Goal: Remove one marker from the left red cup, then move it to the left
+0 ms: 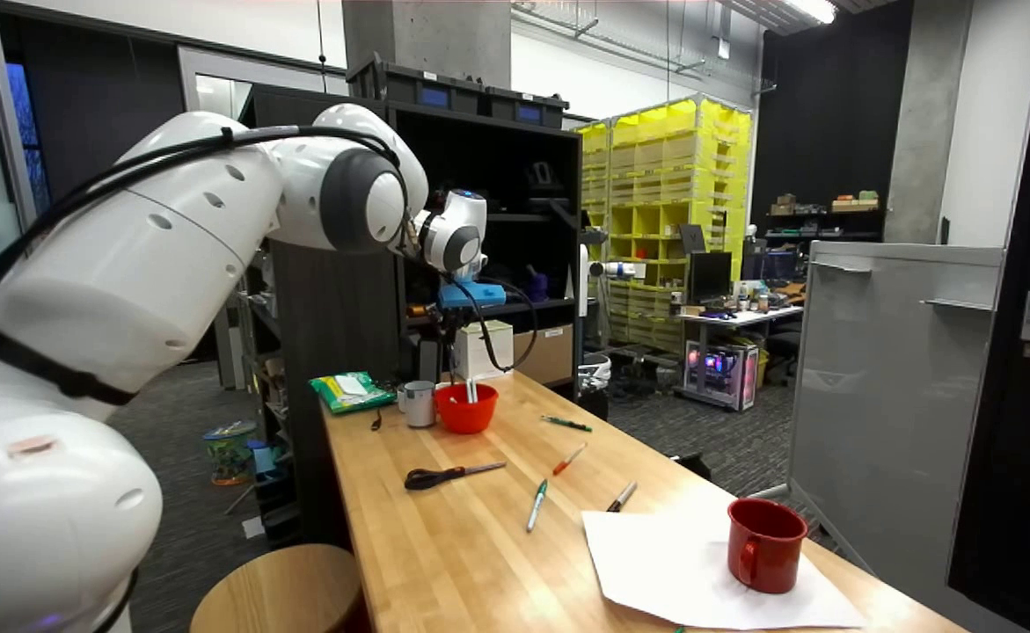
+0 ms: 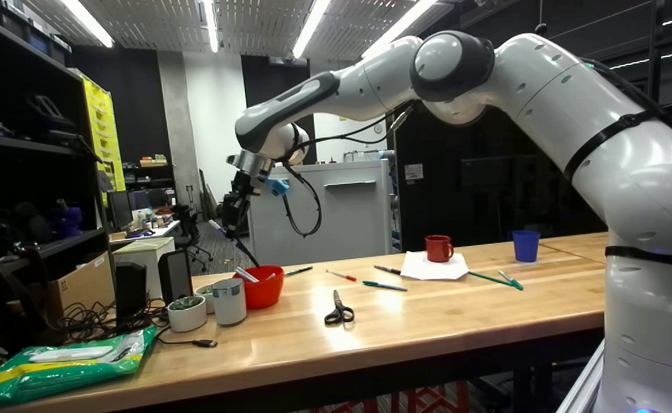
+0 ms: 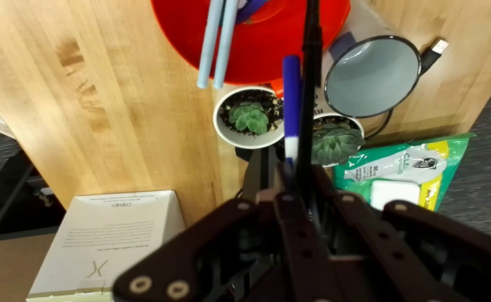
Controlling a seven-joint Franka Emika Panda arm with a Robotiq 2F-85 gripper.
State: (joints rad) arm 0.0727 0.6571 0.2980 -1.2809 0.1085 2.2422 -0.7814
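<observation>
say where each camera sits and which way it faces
Wrist view: wrist-mounted, looking down at the blue marker and red cup; gripper shows at bottom.
An exterior view: beside the arm, looking along the table; arm and gripper show.
An exterior view: near the green packet, looking across the table; arm and gripper show.
Both exterior views share the red cup and scissors.

The wooden surface supports a wide red cup, a grey mug just beside it, two plant pots near both, a green packet, scissors, several scattered pens, a paper sheet and a blue cup.
</observation>
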